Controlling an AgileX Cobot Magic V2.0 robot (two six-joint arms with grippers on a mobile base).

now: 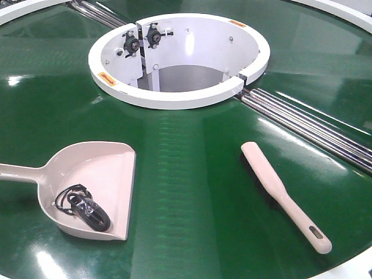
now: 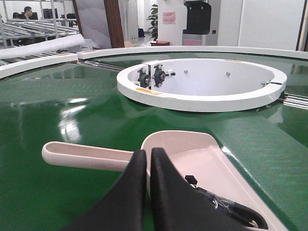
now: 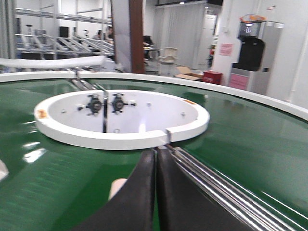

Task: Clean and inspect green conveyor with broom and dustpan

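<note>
The green conveyor (image 1: 192, 174) fills the front view. The dustpan (image 1: 102, 174) lies at the front left, handle pointing left, with a black cable bundle (image 1: 87, 208) inside it. The broom (image 1: 279, 192) lies at the front right, its slotted handle end toward the near edge. Neither gripper shows in the front view. In the left wrist view my left gripper (image 2: 147, 153) is shut and empty, just short of the dustpan (image 2: 192, 149) where its handle (image 2: 82, 156) joins the scoop. In the right wrist view my right gripper (image 3: 155, 153) is shut and empty, with the broom's tip (image 3: 117, 185) showing to its left.
The white central ring (image 1: 174, 96) stands behind the tools, with bearings on its inner wall. Steel rollers (image 1: 314, 128) run from the ring to the right edge, close behind the broom. The white outer rim (image 1: 354, 17) bounds the belt.
</note>
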